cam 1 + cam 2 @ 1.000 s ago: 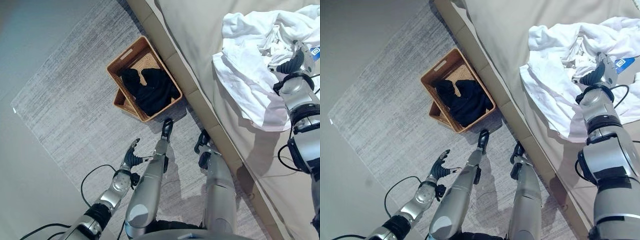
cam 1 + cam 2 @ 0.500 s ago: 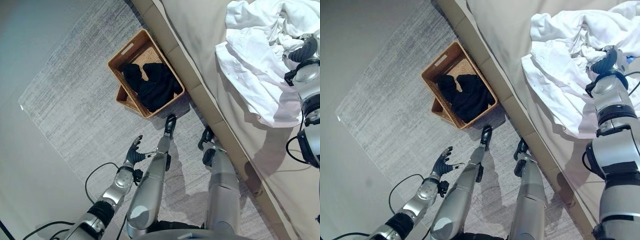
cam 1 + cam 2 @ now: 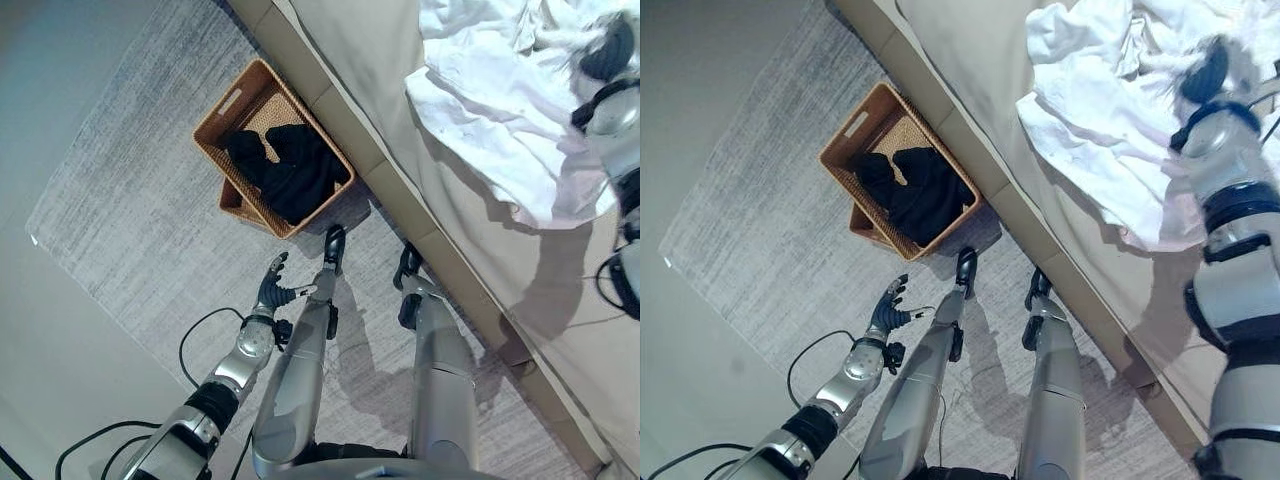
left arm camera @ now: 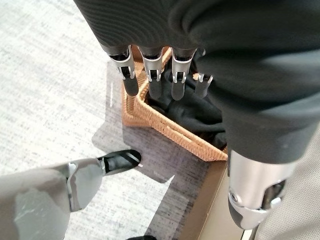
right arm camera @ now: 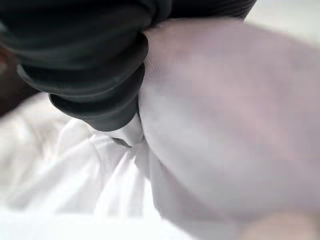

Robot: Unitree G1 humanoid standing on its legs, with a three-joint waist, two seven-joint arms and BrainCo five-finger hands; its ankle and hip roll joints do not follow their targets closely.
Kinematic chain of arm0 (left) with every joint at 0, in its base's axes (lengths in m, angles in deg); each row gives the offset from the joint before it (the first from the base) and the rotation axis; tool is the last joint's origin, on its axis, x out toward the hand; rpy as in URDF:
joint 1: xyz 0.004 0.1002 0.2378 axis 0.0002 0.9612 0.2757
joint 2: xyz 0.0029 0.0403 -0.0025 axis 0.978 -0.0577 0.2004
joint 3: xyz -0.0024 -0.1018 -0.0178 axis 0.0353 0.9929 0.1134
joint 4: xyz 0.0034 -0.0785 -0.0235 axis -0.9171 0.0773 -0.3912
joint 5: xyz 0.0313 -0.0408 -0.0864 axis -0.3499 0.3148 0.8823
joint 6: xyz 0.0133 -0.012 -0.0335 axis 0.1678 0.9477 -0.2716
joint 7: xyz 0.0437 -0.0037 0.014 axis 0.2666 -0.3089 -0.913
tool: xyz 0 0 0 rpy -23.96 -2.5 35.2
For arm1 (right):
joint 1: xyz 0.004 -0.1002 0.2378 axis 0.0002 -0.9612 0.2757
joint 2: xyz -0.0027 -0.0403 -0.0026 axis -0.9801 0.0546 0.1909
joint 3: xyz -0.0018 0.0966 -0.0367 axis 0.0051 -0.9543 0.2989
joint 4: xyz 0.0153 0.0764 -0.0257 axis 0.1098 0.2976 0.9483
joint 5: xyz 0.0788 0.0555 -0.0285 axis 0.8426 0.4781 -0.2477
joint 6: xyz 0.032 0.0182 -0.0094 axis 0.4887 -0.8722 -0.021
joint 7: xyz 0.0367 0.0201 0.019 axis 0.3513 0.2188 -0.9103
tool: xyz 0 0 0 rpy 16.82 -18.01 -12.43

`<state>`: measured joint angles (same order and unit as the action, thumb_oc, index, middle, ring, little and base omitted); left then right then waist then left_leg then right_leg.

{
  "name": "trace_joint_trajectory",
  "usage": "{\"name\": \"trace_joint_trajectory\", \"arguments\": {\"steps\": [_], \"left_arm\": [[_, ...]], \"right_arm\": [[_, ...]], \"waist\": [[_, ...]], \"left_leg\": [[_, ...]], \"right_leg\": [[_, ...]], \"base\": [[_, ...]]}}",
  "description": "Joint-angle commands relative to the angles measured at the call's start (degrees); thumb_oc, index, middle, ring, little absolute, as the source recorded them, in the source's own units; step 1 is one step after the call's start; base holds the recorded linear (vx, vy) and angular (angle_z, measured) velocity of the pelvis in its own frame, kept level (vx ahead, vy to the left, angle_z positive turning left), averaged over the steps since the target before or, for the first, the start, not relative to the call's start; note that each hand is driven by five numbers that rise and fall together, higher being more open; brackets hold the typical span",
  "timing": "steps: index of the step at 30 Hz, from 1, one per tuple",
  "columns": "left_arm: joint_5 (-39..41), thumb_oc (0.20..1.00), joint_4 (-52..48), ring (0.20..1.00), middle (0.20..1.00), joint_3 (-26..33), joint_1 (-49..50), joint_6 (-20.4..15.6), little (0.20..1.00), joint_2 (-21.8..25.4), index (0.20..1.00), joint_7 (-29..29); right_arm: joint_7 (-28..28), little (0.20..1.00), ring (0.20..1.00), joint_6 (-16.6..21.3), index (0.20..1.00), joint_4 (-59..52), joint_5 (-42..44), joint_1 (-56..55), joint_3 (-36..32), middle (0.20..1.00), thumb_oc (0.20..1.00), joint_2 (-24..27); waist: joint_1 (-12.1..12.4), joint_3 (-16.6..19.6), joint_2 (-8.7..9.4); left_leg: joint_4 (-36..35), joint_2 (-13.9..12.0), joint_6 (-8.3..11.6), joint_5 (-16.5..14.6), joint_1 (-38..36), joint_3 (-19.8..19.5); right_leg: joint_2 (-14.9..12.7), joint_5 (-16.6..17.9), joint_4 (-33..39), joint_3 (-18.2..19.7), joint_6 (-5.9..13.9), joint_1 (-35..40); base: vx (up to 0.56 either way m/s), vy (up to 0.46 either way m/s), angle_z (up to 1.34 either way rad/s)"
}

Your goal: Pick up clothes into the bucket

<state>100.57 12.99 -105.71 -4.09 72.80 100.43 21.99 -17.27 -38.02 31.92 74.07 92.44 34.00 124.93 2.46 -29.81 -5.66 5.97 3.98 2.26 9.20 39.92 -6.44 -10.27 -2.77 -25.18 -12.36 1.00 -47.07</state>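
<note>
Left hand (image 3: 272,292), fingers spread and empty, hovers over the grey rug (image 3: 120,190) short of the woven rectangular basket (image 3: 222,103) of black clothes (image 3: 290,172); right hand (image 3: 1206,72), fingers closed on cloth, should gather the crumpled white garment (image 3: 490,90) on the beige bed (image 3: 370,60) fully before lifting, having pushed deeper since earlier.

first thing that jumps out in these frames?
The heap of white clothes on the beige bed, with the right hand reaching into it. Next, the wicker basket on the grey rug beside the bed, already holding a black garment. The left hand hangs open over the rug, holding nothing.
</note>
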Motion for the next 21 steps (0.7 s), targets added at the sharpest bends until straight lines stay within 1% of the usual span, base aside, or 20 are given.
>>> {"name": "trace_joint_trajectory", "arguments": {"steps": [1,2,3,4,5,6,10,11,12,13,14,15,16,18,19,21], "left_arm": [[-1.0,1.000,1.8,1.000,1.000,2.9,3.4,-1.6,1.000,2.8,1.000,-2.0],[-1.0,1.000,1.8,1.000,1.000,2.9,3.4,-1.6,1.000,2.8,1.000,-2.0],[-1.2,1.000,2.2,1.000,1.000,3.2,3.7,-1.7,1.000,3.0,1.000,-2.1],[-2.2,1.000,3.7,1.000,1.000,3.9,4.0,-1.5,1.000,3.3,1.000,-2.2],[-2.2,1.000,4.3,1.000,1.000,4.4,4.3,-1.4,1.000,3.3,1.000,-2.4],[-2.8,1.000,4.7,1.000,1.000,4.9,4.6,-1.2,1.000,3.5,1.000,-2.6],[-3.9,1.000,7.2,1.000,1.000,6.7,5.1,-0.9,1.000,3.7,1.000,-3.2],[-3.9,1.000,7.2,1.000,1.000,6.6,5.0,-0.9,1.000,3.8,1.000,-3.2],[-4.7,1.000,8.8,1.000,1.000,7.5,5.6,-0.9,1.000,4.0,1.000,-3.2],[-4.8,1.000,8.6,1.000,1.000,7.8,6.1,-1.0,1.000,4.2,1.000,-3.3],[-5.0,1.000,8.5,1.000,1.000,8.0,6.6,-0.9,1.000,4.3,1.000,-3.1],[-5.0,1.000,8.5,1.000,1.000,8.0,6.6,-0.9,1.000,4.4,1.000,-3.1],[-5.5,1.000,9.4,1.000,1.000,8.6,7.4,-0.9,1.000,4.4,1.000,-3.0],[-5.6,1.000,9.1,1.000,1.000,8.8,7.8,-0.9,1.000,4.7,1.000,-2.8],[-5.8,1.000,9.7,1.000,1.000,9.4,8.7,-0.6,1.000,4.5,1.000,-2.5],[-6.0,1.000,9.9,1.000,1.000,9.8,9.6,-0.6,1.000,4.4,1.000,-2.2]], "right_arm": [[10.6,0.200,0.200,2.0,0.200,-4.5,0.2,8.3,1.1,0.200,0.200,9.0],[10.6,0.200,0.200,2.0,0.200,-4.5,0.2,8.2,1.1,0.200,0.200,9.0],[11.8,0.200,0.200,2.1,0.200,-5.7,0.6,8.6,0.7,0.200,0.200,10.0],[15.0,0.200,0.200,2.7,0.200,-8.2,1.2,8.1,-2.4,0.200,0.200,12.0],[15.6,0.200,0.200,2.2,0.200,-10.9,0.8,7.6,-3.0,0.200,0.200,12.4],[17.3,0.200,0.200,2.4,0.200,-14.2,1.1,6.5,-5.8,0.200,0.200,13.0],[23.1,0.200,0.200,3.3,0.200,-19.4,1.4,3.8,-13.0,0.200,0.200,15.1],[23.2,0.200,0.200,3.2,0.200,-19.5,1.4,3.4,-13.4,0.200,0.200,15.1],[24.6,0.200,0.200,3.6,0.200,-21.0,0.8,2.2,-15.5,0.200,0.200,15.9],[24.9,0.200,0.200,3.7,0.200,-22.2,0.3,1.3,-16.4,0.200,0.200,15.9],[25.2,0.200,0.200,4.0,0.200,-23.0,0.2,0.9,-17.0,0.200,0.200,16.2],[25.2,0.200,0.200,4.0,0.200,-23.2,0.1,0.5,-17.4,0.200,0.200,16.3],[25.9,0.200,0.200,4.3,0.200,-24.5,-0.1,-0.7,-18.8,0.200,0.200,16.3],[25.5,0.200,0.200,4.3,0.200,-25.5,-0.2,-1.8,-19.8,0.200,0.200,16.6],[26.1,0.200,0.200,4.6,0.200,-26.8,0.2,-3.5,-21.8,0.200,0.200,16.2],[26.0,0.200,0.200,5.1,0.200,-27.0,0.8,-4.8,-23.2,0.200,0.200,15.8]], "waist": [[-1.4,0.0,5.06],[-1.4,0.0,5.07],[-1.6,0.0,5.47],[-2.1,0.0,6.34],[-2.2,0.0,6.77],[-2.4,0.0,7.20],[-2.9,0.0,8.37],[-2.9,0.0,8.43],[-2.9,0.8,8.93],[-2.9,1.3,9.18],[-2.9,1.9,9.27],[-2.9,2.0,9.36],[-2.9,3.3,9.61],[-2.9,4.1,9.81],[-3.0,5.5,9.89],[-3.0,6.6,9.80]], "left_leg": [[5.4,0.0,-0.04,-6.1,-3.1,0.4],[5.4,0.0,-0.04,-6.1,-3.1,0.4],[5.7,0.0,-0.09,-6.4,-3.8,0.5],[6.0,-0.1,-0.14,-7.1,-5.7,0.8],[6.1,-0.3,-0.25,-7.4,-6.9,1.0],[6.0,-0.4,-0.32,-7.7,-8.1,1.2],[6.0,-0.5,-0.59,-8.9,-13.1,1.9],[5.8,-0.5,-0.63,-8.5,-13.0,1.9],[5.6,-0.8,-0.67,-9.3,-15.6,2.3],[5.2,-0.9,-0.77,-9.1,-16.2,2.7],[5.2,-1.0,-0.77,-9.7,-17.0,2.8],[5.0,-0.9,-0.81,-9.2,-16.8,2.8],[4.9,-1.1,-0.82,-10.1,-18.6,3.1],[4.5,-1.0,-0.88,-9.7,-19.0,3.2],[4.1,-1.0,-0.92,-10.0,-20.4,3.5],[3.6,-1.1,-0.90,-10.1,-21.4,3.6]], "right_leg": [[-1.2,1.4,3.9,2.0,5.46,7.6],[-1.2,1.4,3.9,2.0,5.46,7.6],[-1.1,1.5,4.1,2.1,5.54,8.5],[-0.8,1.6,4.7,2.1,5.67,10.8],[-0.8,1.7,5.1,2.2,5.80,12.1],[-0.6,1.9,5.6,2.3,5.91,13.4],[-0.1,2.5,7.8,2.7,6.25,18.9],[-0.1,3.0,8.2,2.6,6.24,18.9],[0.2,3.0,9.7,2.7,6.41,21.7],[0.3,3.7,10.5,2.7,6.47,22.4],[0.5,3.5,10.8,2.8,6.53,23.2],[0.5,3.9,11.2,2.8,6.52,23.1],[0.9,3.6,12.1,3.0,6.60,25.0],[0.9,4.2,13.0,3.0,6.63,25.6],[1.1,4.3,14.1,3.0,6.71,27.3],[1.2,4.3,14.8,3.0,6.70,28.4]], "base": [[-0.02,0.014,-0.14],[-0.02,0.015,-0.15],[-0.03,0.023,-0.09],[-0.03,0.033,-0.09],[-0.03,0.035,-0.14],[-0.02,0.032,-0.17],[-0.01,0.031,-0.18],[0.02,0.021,-0.19],[0.01,0.022,-0.12],[0.05,0.022,-0.10],[0.00,0.022,-0.10],[0.05,0.009,-0.19],[0.04,0.011,-0.19],[0.04,0.014,-0.14],[0.03,0.016,-0.11],[0.03,0.008,-0.03]]}}
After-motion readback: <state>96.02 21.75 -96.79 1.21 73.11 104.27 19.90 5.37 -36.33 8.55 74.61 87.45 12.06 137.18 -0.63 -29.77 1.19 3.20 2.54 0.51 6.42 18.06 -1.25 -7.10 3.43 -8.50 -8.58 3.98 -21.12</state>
